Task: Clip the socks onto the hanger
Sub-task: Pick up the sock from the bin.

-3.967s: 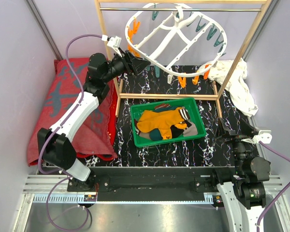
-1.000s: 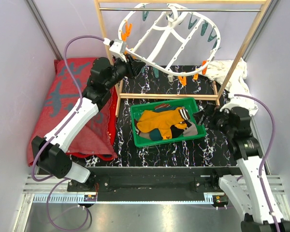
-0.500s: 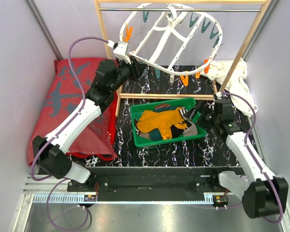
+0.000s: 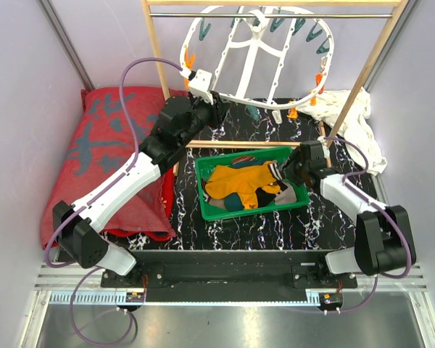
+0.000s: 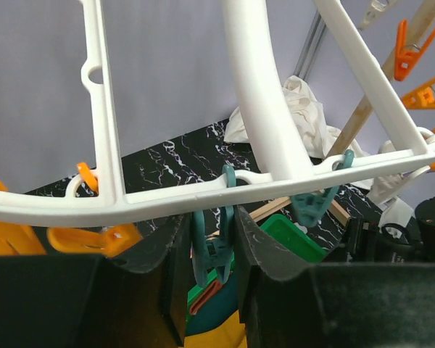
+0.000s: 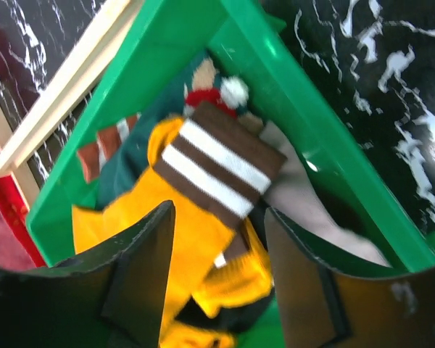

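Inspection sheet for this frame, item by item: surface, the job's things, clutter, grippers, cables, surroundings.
Surface: black marbled tabletop carrying a green plastic tray.
Job's things: mustard-orange sock with striped cuff lies on other socks in the tray. The white oval plastic hanger hangs tilted inside the light wooden rack frame, with no sock on it.
Clutter: red patterned cloth at left, crumpled white cloth at right.
Grippers: left gripper shut on a teal plastic peg under the hanger's rim. Right gripper open, straddling the striped cuff.
Cables: purple cables arch from both arms.
Surroundings: pale lilac walls.
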Available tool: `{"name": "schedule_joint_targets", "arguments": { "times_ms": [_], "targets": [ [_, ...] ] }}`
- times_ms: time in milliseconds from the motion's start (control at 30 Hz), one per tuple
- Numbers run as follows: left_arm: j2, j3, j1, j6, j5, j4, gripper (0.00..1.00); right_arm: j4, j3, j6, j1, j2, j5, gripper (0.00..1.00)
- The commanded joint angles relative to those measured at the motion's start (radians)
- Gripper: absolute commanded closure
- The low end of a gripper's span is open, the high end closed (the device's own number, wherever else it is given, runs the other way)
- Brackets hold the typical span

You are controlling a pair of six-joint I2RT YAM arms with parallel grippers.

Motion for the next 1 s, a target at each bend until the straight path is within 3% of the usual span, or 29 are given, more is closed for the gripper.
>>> {"name": "schedule_joint_targets", "arguments": {
  "times_ms": [0, 233, 533, 733, 900, 967],
  "targets": [
    [0.016, 0.035, -0.003, 0.034, -0.044, -0.026, 1.0, 0.089, 0.071, 0.053, 0.024, 0.056, 0.108, 0.43],
    [0.014, 0.037, -0.005, 0.025, -0.042, -0.029, 1.0, 0.107, 0.071, 0.115, 0.031, 0.148, 0.163, 0.47],
    [0.021, 0.054, -0.006, 0.024, -0.044, -0.061, 1.0, 0.301, 0.051, 0.138, 0.039, 0.312, 0.064, 0.53],
    [0.031, 0.071, -0.006, 0.007, -0.03, -0.084, 1.0, 0.318, 0.014, 0.061, 0.04, 0.225, 0.065, 0.86],
    [0.031, 0.089, -0.006, 0.001, -0.027, -0.106, 1.0, 0.273, -0.006, -0.029, 0.043, 0.119, 0.073, 0.99],
    [0.031, 0.095, -0.006, -0.002, -0.028, -0.115, 1.0, 0.265, -0.018, -0.066, 0.047, 0.068, 0.068, 1.0]
  ]
}}
